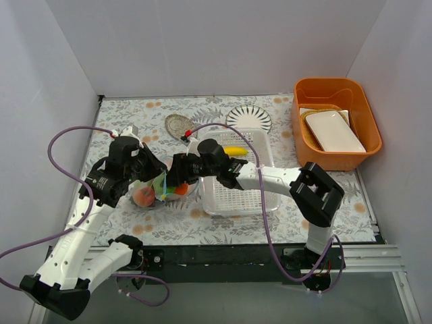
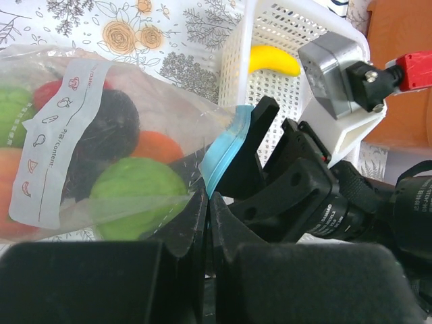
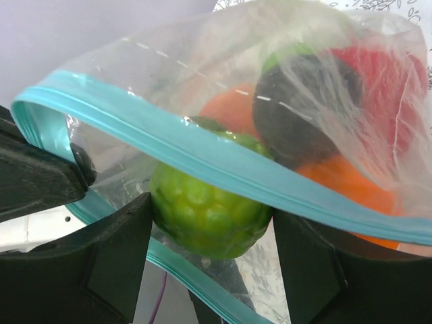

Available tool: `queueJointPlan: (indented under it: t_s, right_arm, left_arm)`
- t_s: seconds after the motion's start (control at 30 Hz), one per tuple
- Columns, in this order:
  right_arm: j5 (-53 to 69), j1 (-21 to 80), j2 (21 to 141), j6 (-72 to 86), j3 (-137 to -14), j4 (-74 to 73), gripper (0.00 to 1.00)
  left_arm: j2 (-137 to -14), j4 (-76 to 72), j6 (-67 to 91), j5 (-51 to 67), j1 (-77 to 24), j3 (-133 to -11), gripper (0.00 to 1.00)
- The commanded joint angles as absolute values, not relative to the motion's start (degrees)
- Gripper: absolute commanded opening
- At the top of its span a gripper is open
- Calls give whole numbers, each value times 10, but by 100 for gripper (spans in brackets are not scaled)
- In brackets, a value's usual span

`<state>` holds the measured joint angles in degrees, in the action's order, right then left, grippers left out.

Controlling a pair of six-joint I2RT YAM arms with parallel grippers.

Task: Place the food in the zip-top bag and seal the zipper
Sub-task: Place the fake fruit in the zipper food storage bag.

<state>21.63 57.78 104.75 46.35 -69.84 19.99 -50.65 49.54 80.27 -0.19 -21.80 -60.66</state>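
The clear zip-top bag (image 1: 154, 192) hangs between my two grippers at the table's left centre. It holds a peach, an orange, a red pepper, a dark ball and a green ball (image 2: 138, 192). My left gripper (image 2: 208, 202) is shut on the bag's edge by the blue-green zipper (image 2: 221, 152). My right gripper (image 3: 211, 202) reaches into the open mouth, between the two zipper strips (image 3: 223, 165). Its jaws sit against both sides of a bumpy green ball (image 3: 206, 192). The yellow banana (image 1: 235, 150) lies in the white basket (image 1: 237, 192); it also shows in the left wrist view (image 2: 273, 61).
An orange bin (image 1: 337, 91) holding white dishes stands at the back right. A striped plate (image 1: 248, 118) and a small grey dish (image 1: 177, 124) lie at the back centre. White walls close in the table on three sides.
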Motion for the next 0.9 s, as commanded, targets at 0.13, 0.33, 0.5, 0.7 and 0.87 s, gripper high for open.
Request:
queueJointPlan:
  t_s: [0.13, 0.33, 0.5, 0.7, 0.87]
  right_arm:
    - [243, 590, 1041, 432, -748, 190, 68]
    - [211, 590, 1008, 403, -743, 147, 92]
    - [156, 590, 970, 372, -730, 109, 95]
    - [107, 589, 922, 351, -705, 80, 52]
    - [104, 589, 933, 352, -721, 18, 10]
  left_arm:
    - [-495, 484, 807, -19, -217, -611, 0]
    - [-485, 491, 810, -38, -217, -613, 0]
    - [-482, 498, 812, -50, -217, -620, 0]
    - [-483, 504, 809, -53, -217, -625, 0]
    - [-484, 503, 810, -51, -217, -626, 0]
